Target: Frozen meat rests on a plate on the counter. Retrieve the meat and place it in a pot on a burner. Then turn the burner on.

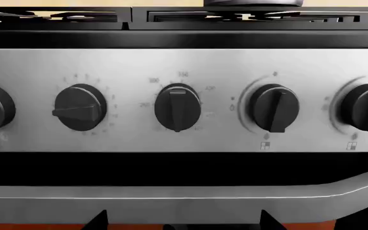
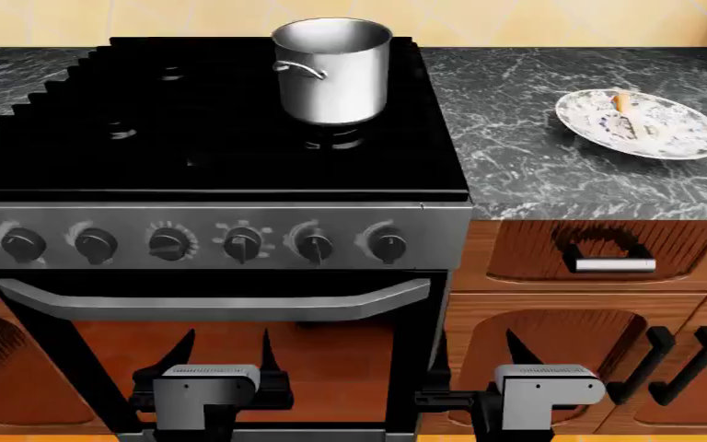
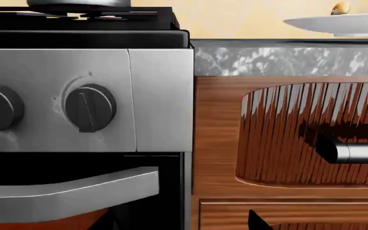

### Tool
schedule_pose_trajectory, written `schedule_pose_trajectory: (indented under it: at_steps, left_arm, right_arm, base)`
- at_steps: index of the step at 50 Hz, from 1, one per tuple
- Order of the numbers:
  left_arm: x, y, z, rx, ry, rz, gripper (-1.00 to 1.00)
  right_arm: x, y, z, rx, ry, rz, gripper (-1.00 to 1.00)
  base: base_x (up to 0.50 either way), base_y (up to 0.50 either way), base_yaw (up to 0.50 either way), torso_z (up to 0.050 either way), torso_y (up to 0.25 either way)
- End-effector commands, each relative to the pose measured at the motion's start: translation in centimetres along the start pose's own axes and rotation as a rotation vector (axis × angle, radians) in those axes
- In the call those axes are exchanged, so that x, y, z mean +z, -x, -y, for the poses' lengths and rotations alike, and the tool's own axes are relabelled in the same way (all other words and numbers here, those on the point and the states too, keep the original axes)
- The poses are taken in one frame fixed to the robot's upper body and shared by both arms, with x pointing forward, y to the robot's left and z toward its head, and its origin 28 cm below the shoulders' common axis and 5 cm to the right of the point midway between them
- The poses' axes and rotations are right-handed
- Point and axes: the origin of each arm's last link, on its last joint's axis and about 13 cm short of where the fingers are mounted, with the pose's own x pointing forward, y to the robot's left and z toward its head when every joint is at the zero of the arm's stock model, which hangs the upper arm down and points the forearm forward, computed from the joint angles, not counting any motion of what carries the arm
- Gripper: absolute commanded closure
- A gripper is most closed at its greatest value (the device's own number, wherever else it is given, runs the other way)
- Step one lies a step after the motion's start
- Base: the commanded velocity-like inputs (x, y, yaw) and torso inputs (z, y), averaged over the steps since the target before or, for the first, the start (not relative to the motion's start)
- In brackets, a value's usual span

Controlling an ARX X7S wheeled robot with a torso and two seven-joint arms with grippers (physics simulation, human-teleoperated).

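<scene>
Head view showed both claws low down in front of the stove. The left claw [image 2: 222,354] hung in front of the oven door, and its two dark fingers stood apart with nothing between them. The right claw [image 2: 519,350] hung in front of the brown cupboard beside the oven. Only one of its fingers showed clearly there, so I could not tell how wide it stood. It held nothing I could see.

Just above the claws ran the grey oven handle [image 2: 213,302]. Above that sat a row of six black knobs [image 2: 243,244] on the shiny stove front.

On top of the black stove, the steel pot [image 2: 331,69] stood upright on the front right burner [image 2: 335,138]. Its thin loop handle faced the front left.

To the right of the stove lay the dark marble tabletop [image 2: 514,147] with white veins. The flowery plate [image 2: 640,124] rested on it, well apart from the pot. The frozen meat [image 2: 630,110] lay on the plate, with its orange end pointing to the back.

A drawer with a silver handle [image 2: 615,265] sat under the tabletop.
</scene>
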Motion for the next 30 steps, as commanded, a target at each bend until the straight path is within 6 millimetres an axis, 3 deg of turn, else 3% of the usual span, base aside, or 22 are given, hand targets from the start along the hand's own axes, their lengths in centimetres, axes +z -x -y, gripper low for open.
schedule_pose_trajectory:
  at_steps: [1, 9, 23, 30]
  left_arm:
    - [0.2, 0.2, -0.1, -0.024, 0.040, 0.016, -1.00]
    - [0.0, 0.0, 0.1, -0.019, -0.086, 0.037, -1.00]
    - [0.4, -0.1, -0.2, 0.015, 0.012, 0.042, -1.00]
    - [0.7, 0.1, -0.3, -0.026, 0.021, 0.073, -1.00]
  right_arm:
    - [0.0, 0.0, -0.1, 0.007, -0.005, 0.011, -1.00]
    - [0.8, 0.0, -0.4, 0.076, -0.053, 0.084, -1.00]
    - [0.9, 0.1, -0.5, 0.099, -0.037, 0.090, -1.00]
    - [1.2, 0.1, -0.6, 0.099, -0.048, 0.096, -1.00]
  base:
    - [0.00, 0.00, 0.00, 0.026, 0.000]
    - [0.00, 0.00, 0.00, 0.000, 0.000]
    - [0.00, 0.00, 0.00, 0.000, 0.000]
    - [0.00, 0.00, 0.00, 0.049, 0.000]
